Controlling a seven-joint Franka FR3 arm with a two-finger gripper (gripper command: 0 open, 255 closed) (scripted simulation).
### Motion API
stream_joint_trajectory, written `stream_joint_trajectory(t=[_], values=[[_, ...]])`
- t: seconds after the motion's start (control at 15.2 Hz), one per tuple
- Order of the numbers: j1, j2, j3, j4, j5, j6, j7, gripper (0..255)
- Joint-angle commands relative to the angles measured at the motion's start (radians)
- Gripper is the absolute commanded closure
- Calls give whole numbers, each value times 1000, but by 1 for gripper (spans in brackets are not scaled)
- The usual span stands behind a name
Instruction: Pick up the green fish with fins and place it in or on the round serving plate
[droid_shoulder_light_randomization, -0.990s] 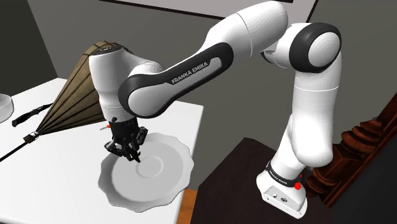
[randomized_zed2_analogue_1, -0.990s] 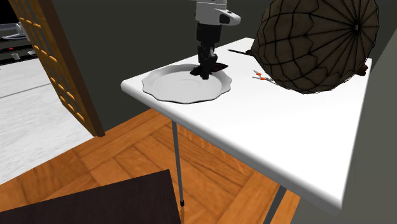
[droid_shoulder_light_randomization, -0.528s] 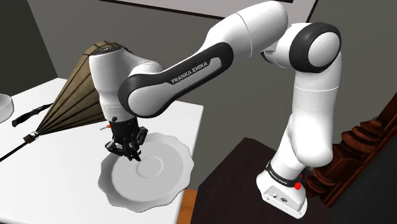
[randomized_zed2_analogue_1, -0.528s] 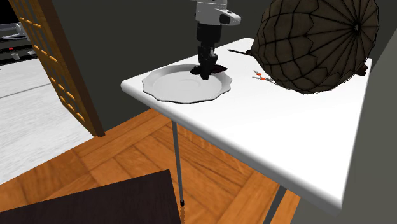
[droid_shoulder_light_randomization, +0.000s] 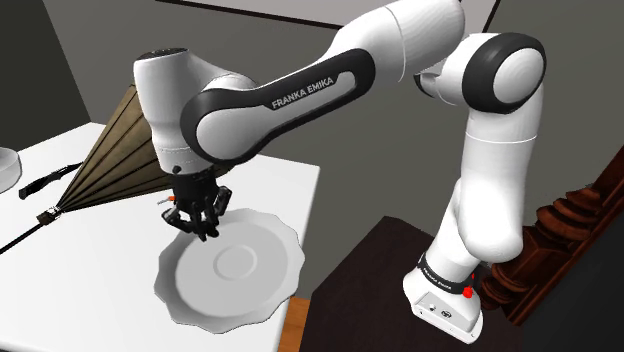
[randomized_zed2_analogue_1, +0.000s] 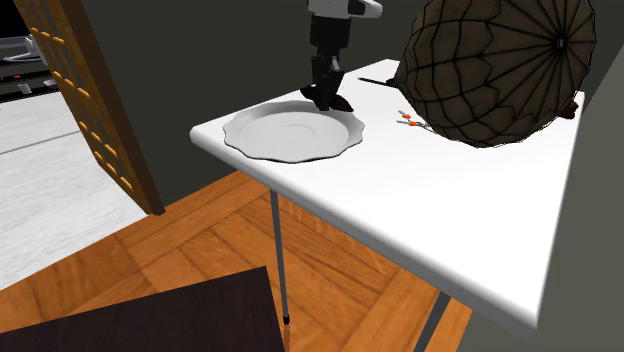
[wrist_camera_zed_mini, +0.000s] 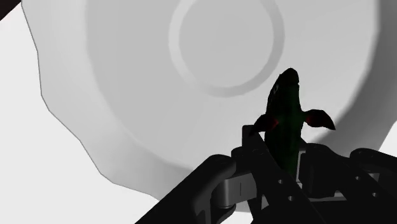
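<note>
- One white table (droid_shoulder_light_randomization: 90, 260) (randomized_zed2_analogue_1: 470, 220) carries the plate, which lies near a table corner.
- One white arm (droid_shoulder_light_randomization: 300, 95) with dark joints arches over the table and points its wrist down at the plate's far rim (far as seen from the shoulder view).
- One brown ribbed umbrella (droid_shoulder_light_randomization: 120, 160) (randomized_zed2_analogue_1: 500, 70) lies open on the table, well apart from the plate, on the shoulder view's left of it.
- One round plate (droid_shoulder_light_randomization: 250, 300) (randomized_zed2_analogue_1: 270, 140) (wrist_camera_zed_mini: 127, 95), pale grey-white, has a scalloped rim and a raised ring at its centre.
- One black gripper (droid_shoulder_light_randomization: 200, 222) (randomized_zed2_analogue_1: 325, 95) (wrist_camera_zed_mini: 280, 149) hangs over the plate's far rim, fingers clenched on the fish.
- One fish (wrist_camera_zed_mini: 285, 114) (randomized_zed2_analogue_1: 338, 102), dark green with reddish side fins, is clasped between the fingers. Its head projects past the fingertips, over the plate's inner slope just beside the centre ring. Contact between fish and plate cannot be confirmed.
</note>
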Motion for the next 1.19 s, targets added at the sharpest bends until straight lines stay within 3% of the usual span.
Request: stream_joint_trajectory(t=[0.0, 0.53, 0.92, 1.12], values=[[0, -9, 2, 16, 5, -24, -1, 255], [-1, -33, 8, 93, 18, -122, -6, 255], [-14, -264, 42, -189, 134, -42, -9, 255], [-11, -281, 44, -235, 144, -11, -9, 255]])
